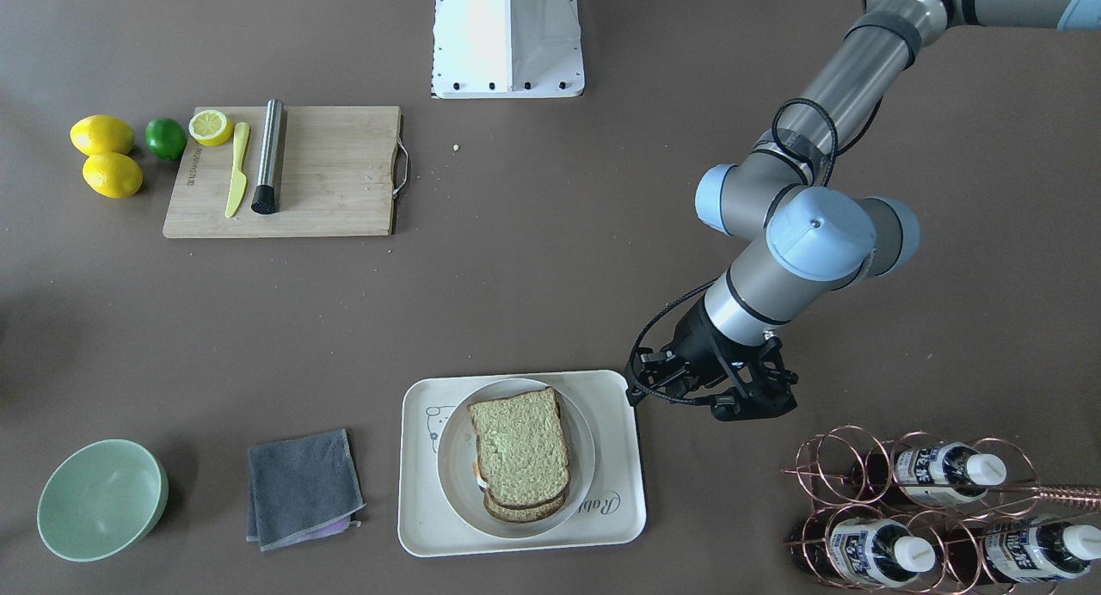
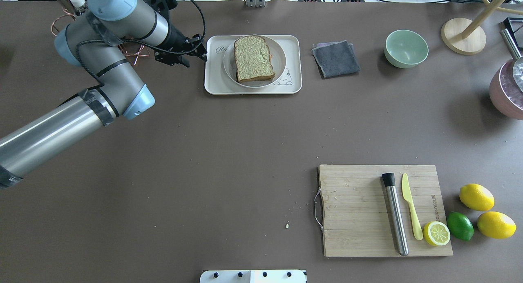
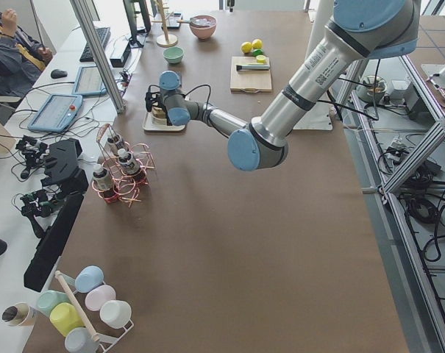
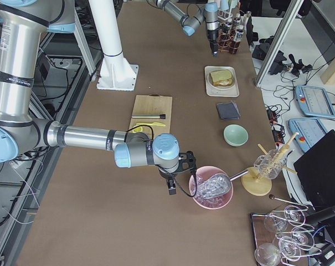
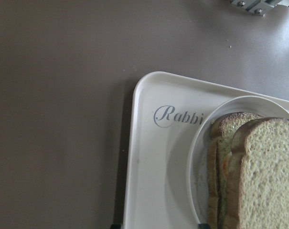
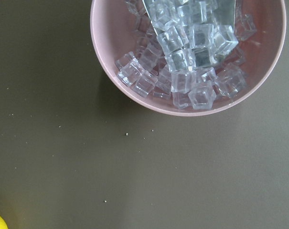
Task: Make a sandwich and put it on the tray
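**Sandwich plated, sitting on tray**

Sandwich (image 1: 520,449) lies stacked, egg edge peeking out, on round white plate (image 1: 445,479). The plate rests inside tray (image 1: 421,518), prob. so the lot sits as one; task looks done. Left gripper (image 2: 201,50) is just beside the tray's corner, jaws spread, holding nothing. Right gripper (image 4: 171,188) is well apart by pink ice bowl (image 4: 211,191), out of the way; its jaws are wide open.

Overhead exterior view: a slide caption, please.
Greenish-tan bread sandwich on round white plate in cream rectangular tray, left claw beside.
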Motion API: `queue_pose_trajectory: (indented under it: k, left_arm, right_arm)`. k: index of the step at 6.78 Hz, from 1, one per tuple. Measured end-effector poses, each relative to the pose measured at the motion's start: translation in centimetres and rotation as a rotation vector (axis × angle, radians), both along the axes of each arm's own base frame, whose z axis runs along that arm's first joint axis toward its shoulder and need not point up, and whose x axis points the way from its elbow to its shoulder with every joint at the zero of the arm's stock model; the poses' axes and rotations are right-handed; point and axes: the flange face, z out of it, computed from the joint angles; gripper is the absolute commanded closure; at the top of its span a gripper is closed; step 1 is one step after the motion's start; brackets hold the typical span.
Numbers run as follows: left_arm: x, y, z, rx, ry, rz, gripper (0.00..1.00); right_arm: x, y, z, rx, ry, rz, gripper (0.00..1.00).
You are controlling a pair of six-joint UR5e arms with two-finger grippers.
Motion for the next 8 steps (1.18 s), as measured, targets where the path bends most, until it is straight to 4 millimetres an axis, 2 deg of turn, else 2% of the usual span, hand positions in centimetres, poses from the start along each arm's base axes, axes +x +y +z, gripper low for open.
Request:
queue_pose_trajectory:
  k: [1, 2, 3, 4, 5, 6, 7, 8]
  left_arm:
    - [-5.1, 2.4, 0.9, 0.027, -0.080, 0.025, 0.35]
    - [-11.1, 5.4, 2.3, 0.106, -0.199, 0.094, 0.35]
    - [-18.0, 8.0, 4.2, 0.185, -0.323, 0.177, 0.31]
    - [-24.9, 9.4, 7.4, 0.263, -0.425, 0.262, 0.24]
    - [-31.9, 10.3, 12.0, 0.324, -0.503, 0.340, 0.16]
    - [-37.6, 11.5, 16.8, 0.348, -0.523, 0.403, 0.04]
    - [-41.8, 13.4, 21.1, 0.356, -0.496, 0.450, 0.04]
    - [-44.6, 15.8, 24.6, 0.355, -0.469, 0.475, 0.04]
  right_arm:
    - [0.0, -0.2, -0.2, 0.005, 0.002, 0.000, 0.00]
    - [0.0, -0.5, -0.4, 0.010, 0.005, -0.001, 0.00]
    - [0.0, -0.6, -0.3, 0.008, 0.008, 0.000, 0.00]
    - [0.3, -0.5, -0.1, 0.004, 0.011, 0.006, 0.00]
    - [0.8, -0.3, 0.2, 0.000, 0.016, 0.018, 0.00]
    - [1.3, -0.1, 0.4, -0.003, 0.032, 0.031, 0.00]
    - [1.7, -0.1, 0.7, -0.016, 0.063, 0.038, 0.00]
    - [1.8, 0.0, 0.7, -0.036, 0.086, 0.037, 0.00]
